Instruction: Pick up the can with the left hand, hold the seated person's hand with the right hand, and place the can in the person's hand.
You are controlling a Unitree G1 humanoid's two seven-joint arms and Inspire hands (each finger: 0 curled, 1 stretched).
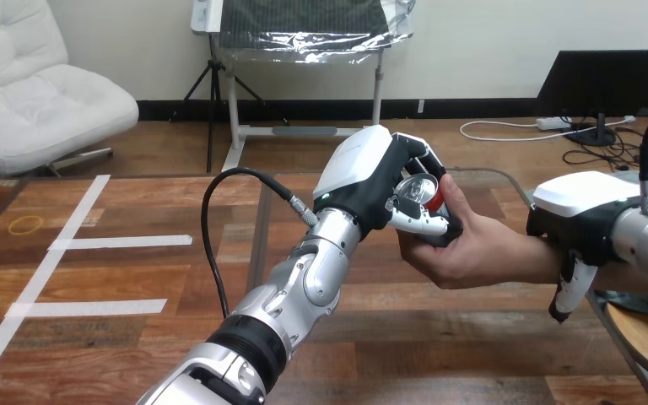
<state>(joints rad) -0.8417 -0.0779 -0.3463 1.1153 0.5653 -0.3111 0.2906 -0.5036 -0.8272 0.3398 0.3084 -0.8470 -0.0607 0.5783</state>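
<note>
From the head view, the robot's left hand (369, 181) is raised above the wooden table (439, 354), its fingers clamped round the can (419, 192). The can sits against the person's hand (464, 249), which is cupped below it with the thumb up alongside. The right hand (580, 221) lies over the person's wrist (540, 261); whether it grips, I cannot tell.

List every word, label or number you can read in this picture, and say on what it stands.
The can in the left hand: any print on it is covered by that hand or too small to read.
Nothing else on the table carries readable text.
</note>
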